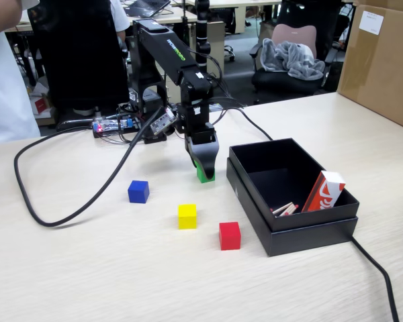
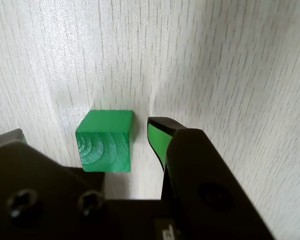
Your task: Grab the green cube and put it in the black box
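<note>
1. The small, solid, bright-green cube (image 2: 106, 141) rested on the pale wood-grain desk (image 1: 87, 268). In the wrist view its faces were plain, and the face toward the camera showed faint curved rings.
2. The black hand (image 2: 85, 135) of the black robot arm (image 1: 171, 57) stood low over the desk with its jaws parted around the cube. They were set wide, about twice the width of the cube.
3. In the wrist view the green-tipped finger (image 2: 157, 137) stood just beside the cube's right face, with a thin gap visible. The other finger lay at the lower left; contact on that side could not be determined.
4. In the fixed view the cube (image 1: 205, 176) appeared at the tip of the hand (image 1: 203, 171), mostly hidden by it, just left of the shallow, rectangular, matte-black cardboard box (image 1: 302, 235).
5. The box held a red-and-white carton (image 1: 324, 191) leaning against its right wall.
6. A small blue cube (image 1: 138, 191), a yellow cube (image 1: 187, 216) and a red cube (image 1: 230, 235) lay on the desk, apart from one another.
7. A black cable (image 1: 74, 201) looped across the left of the desk.
</note>
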Available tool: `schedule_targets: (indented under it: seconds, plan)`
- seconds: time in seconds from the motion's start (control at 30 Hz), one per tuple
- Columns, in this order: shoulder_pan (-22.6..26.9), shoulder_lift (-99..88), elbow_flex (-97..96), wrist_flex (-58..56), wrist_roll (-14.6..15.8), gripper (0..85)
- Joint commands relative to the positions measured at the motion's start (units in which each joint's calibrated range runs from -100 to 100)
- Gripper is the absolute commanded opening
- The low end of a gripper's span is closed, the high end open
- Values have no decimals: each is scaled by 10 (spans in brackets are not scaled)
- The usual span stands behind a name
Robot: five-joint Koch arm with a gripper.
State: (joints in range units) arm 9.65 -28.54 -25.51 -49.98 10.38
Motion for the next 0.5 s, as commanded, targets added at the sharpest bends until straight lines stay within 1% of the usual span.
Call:
schedule_targets:
  seconds: [0.0,0.13,0.3,0.33,0.4,0.47]
  plan:
    - [3,12,42,-5,1,476]
    - [3,36,45,-5,2,469]
    - [3,68,54,-5,5,412]
    - [2,69,56,-5,9,374]
    - [2,69,60,-5,15,265]
    - [1,70,61,-5,19,176]
